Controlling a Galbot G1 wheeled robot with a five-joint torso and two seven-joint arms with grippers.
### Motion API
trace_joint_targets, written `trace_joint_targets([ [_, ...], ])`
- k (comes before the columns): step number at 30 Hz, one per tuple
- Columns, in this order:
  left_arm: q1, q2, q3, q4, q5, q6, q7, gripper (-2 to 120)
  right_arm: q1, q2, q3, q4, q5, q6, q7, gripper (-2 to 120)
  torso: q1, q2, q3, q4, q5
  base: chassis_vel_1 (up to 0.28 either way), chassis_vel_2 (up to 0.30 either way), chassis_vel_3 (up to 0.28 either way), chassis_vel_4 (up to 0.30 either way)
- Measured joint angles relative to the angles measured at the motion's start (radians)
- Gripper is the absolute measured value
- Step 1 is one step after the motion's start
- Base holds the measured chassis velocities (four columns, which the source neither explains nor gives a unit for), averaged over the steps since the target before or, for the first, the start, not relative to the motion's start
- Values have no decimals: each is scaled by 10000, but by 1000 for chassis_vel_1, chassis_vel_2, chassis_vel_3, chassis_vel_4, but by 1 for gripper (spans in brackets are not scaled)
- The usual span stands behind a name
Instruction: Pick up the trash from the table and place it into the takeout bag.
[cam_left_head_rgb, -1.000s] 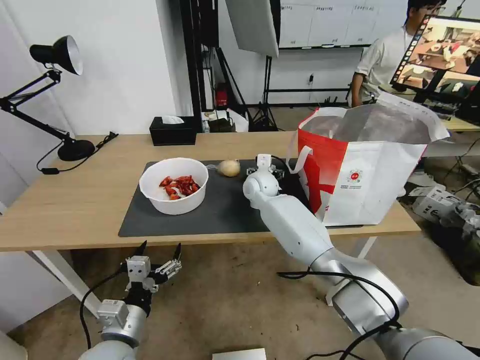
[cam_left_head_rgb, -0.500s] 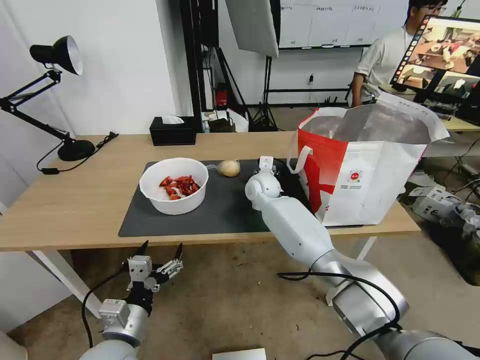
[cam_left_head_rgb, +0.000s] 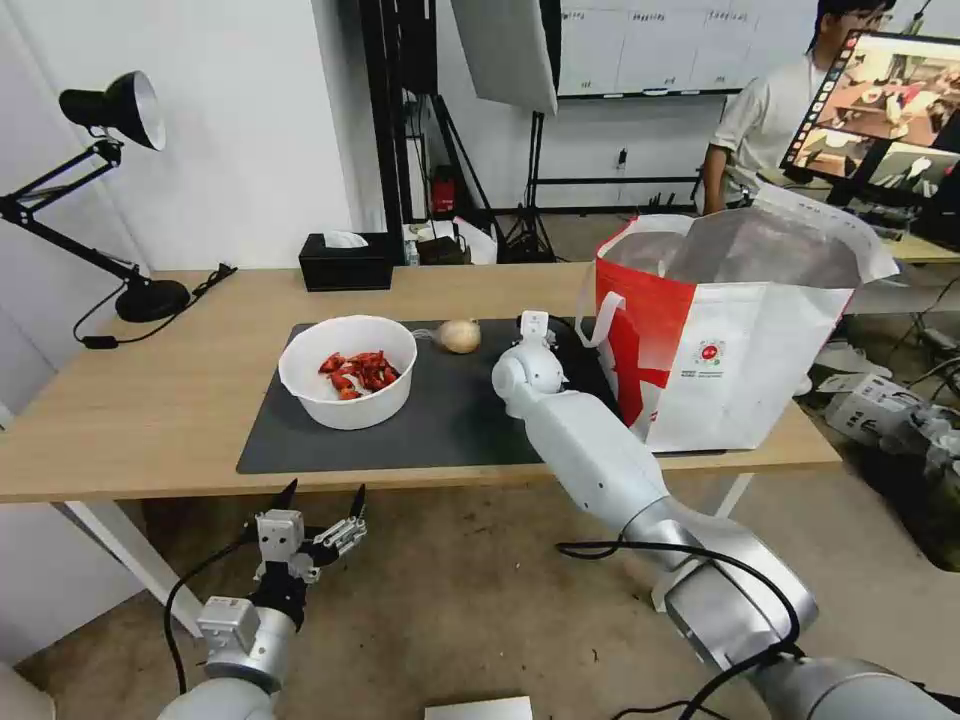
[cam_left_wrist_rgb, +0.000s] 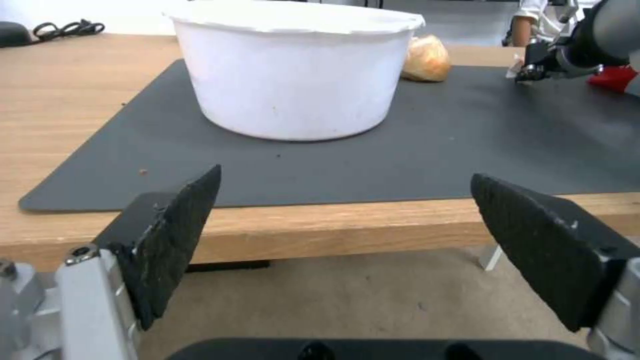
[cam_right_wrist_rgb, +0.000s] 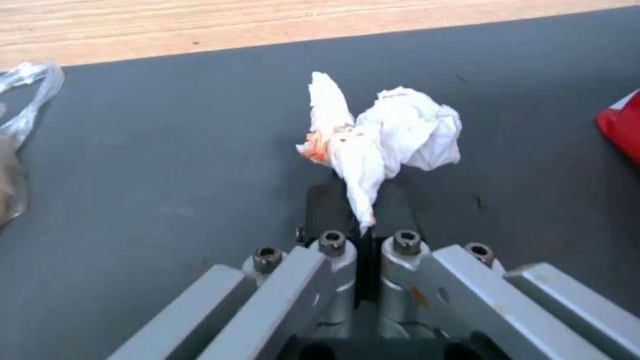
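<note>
- White crumpled tissue (cam_right_wrist_rgb: 387, 135), stained orange, is pinched at one tail by the right tool (cam_right_wrist_rgb: 360, 220), whose jaws are clenched on it over the dark mat (cam_left_head_rgb: 450, 420).
- Bag (cam_left_head_rgb: 730, 340) stands open on the bench (cam_left_head_rgb: 150, 400), just beside the right arm.
- Bowl (cam_left_head_rgb: 347, 370) of red scraps and a wrapped beige lump (cam_left_head_rgb: 458, 336) sit on the mat.
- Left tool (cam_left_head_rgb: 318, 505) hovers just in front of the bench's front edge, a little above its top, jaws spread wide, grasping nothing.
</note>
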Motion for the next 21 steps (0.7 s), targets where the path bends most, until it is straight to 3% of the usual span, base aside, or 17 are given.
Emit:
trace_joint_targets([
  [5, 35, -4, -18, -106, -2, 0, -1, 100, -255, -300, -242, 819, -12, 186, 303, 0, 0, 0, 0, 0, 0, 0, 0, 0, 0],
  [13, 211, -2, -185, -288, -10, 5, -7, 100, -1162, -1747, -959, 4012, -393, 521, 727, 0, -1, 0, -1, -1, 1, 0, 0, 0, 0],
  [21, 332, -44, -270, -341, -10, -1, -10, 100, -2337, -3097, -932, 5994, -1138, 1761, -485, 0, -1, 0, -1, -2, 2, 0, 0, 0, 0],
])
